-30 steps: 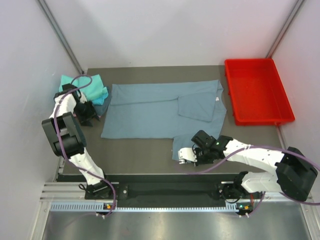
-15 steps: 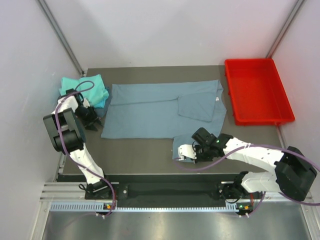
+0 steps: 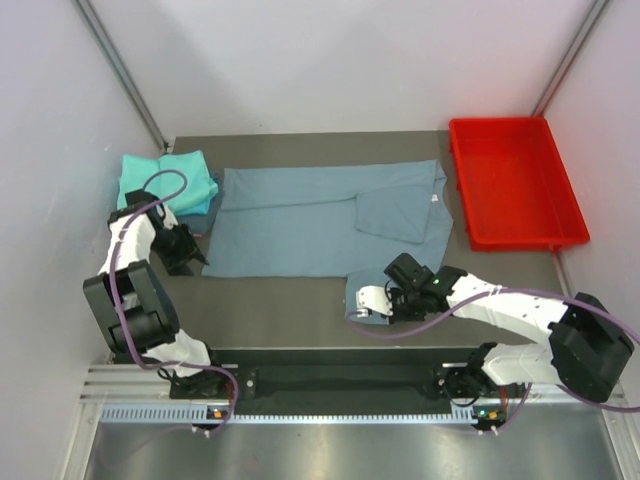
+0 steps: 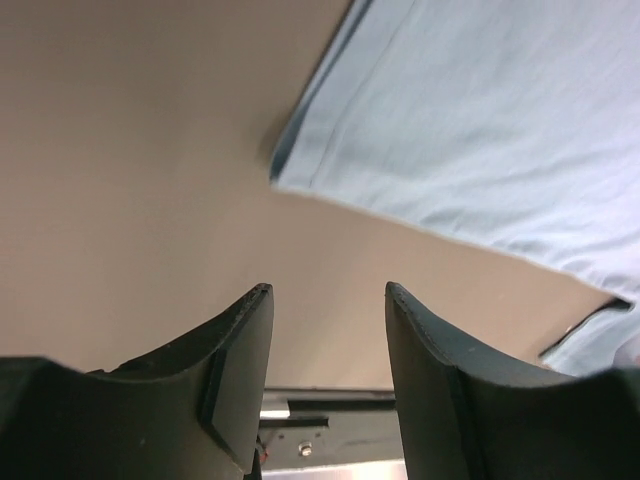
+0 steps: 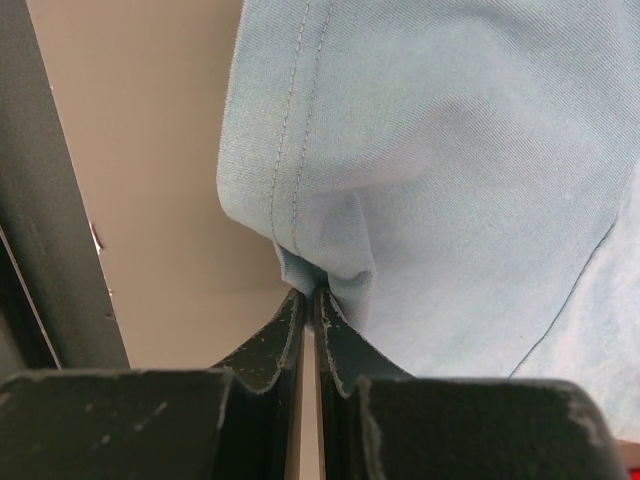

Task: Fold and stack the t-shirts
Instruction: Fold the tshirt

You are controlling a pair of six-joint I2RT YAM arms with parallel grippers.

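At the far-left corner of the worktop (image 3: 280, 305), the folded teal t-shirts (image 3: 165, 178) are stacked. The left claw (image 4: 327, 300) has been drawn away from that stack over the last second and brought down to the near-left corner of the grey-blue t-shirt (image 3: 310, 225). Its jaws are held apart with nothing between them, and the corner lies just ahead of them. A grasp on that corner is judged to be the step in preparation. The grey-blue t-shirt is spread flat across the middle of the worktop. Its long axis runs left to right, the hem lies at the left, and the neck with its small white label is pointed right. One sleeve is already folded inward. The right claw (image 5: 310, 295) has been shifted only slightly toward the far side and is kept clamped on a stitched edge of the near flap. The fold is therefore judged unfinished. The red tray (image 3: 512, 185) is left unused at the far right.
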